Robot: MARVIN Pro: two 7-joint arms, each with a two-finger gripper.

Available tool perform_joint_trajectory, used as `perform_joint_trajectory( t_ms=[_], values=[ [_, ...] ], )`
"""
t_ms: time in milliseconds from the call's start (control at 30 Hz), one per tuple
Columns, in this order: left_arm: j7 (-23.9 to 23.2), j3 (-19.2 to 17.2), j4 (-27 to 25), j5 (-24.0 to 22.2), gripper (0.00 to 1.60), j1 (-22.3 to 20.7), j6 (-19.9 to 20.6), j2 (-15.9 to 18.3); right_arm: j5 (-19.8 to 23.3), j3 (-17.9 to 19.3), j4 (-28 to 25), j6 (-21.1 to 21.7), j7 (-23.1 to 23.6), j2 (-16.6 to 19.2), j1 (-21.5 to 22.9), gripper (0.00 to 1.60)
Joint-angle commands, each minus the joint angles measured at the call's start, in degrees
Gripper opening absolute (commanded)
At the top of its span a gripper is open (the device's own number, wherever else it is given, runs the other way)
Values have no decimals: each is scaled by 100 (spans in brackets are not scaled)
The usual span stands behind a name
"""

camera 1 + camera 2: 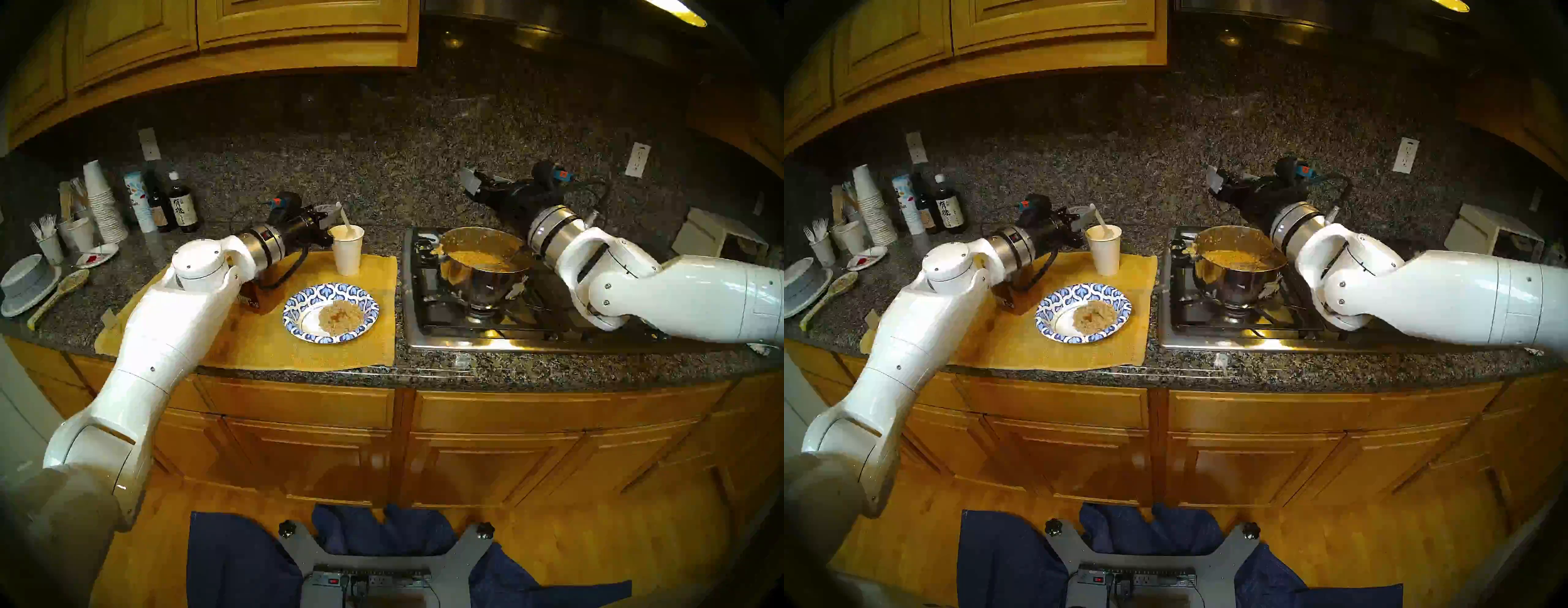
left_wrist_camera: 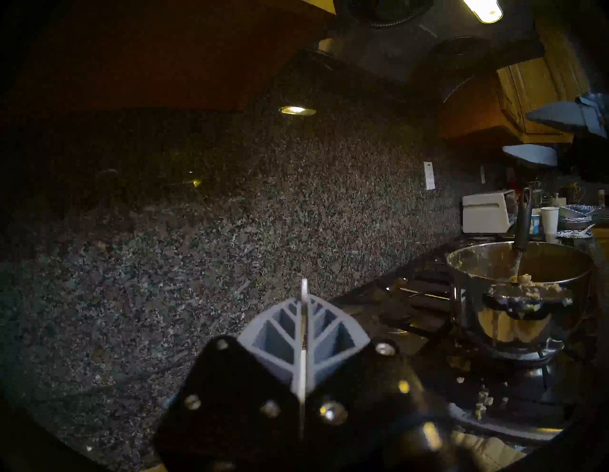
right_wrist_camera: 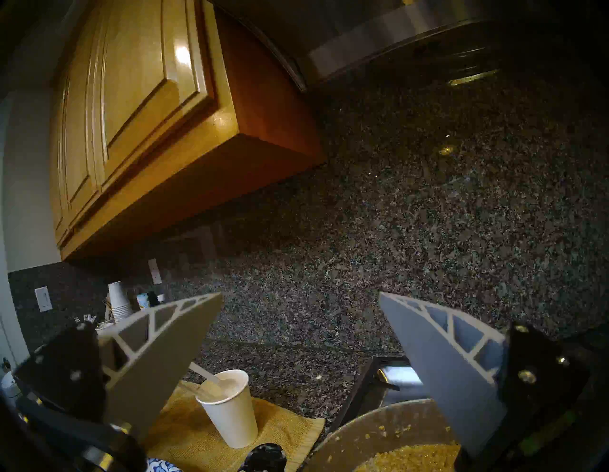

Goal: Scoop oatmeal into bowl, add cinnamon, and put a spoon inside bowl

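Spoon: slim white plastic, pinched by its handle between the shut fingers of the left claw; its lower end dips into the paper cup at 12 o'clock from the bowl. In the left wrist view the handle runs edge-on between the closed pads.

Bowl sits on the yellow mat on the surface, holding a mound of oatmeal with a brown dusting we take for cinnamon. The cinnamon bottle stands at 9 o'clock from the bowl, mostly hidden under the left forearm.

Right claw: fingers spread wide, empty, parked above the pot on the stove at 2 o'clock from the bowl.

We judge scooping and seasoning done; the step in hand is drawing the spoon out of the cup and carrying it to the bowl. To do it well:
- lift straight until the spoon's lower end clears the cup rim, since a sideways pull could tip the light cup;
- travel toward 6 o'clock, staying above the bowl's rim;
- lower the spoon's end into the oatmeal, handle resting on the rim, then release.
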Motion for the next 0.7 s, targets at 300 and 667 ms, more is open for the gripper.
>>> perform_joint_trajectory(
  t_ms=[300,667],
  values=[
    [-431,-839,-956,-741,0,-101,-3,326,-16,186,-3,-71,10,-10,198,160],
    [-981,-1584,-1615,-1784,0,643,756,715,-16,191,-5,-76,7,-10,201,160]
  ],
)
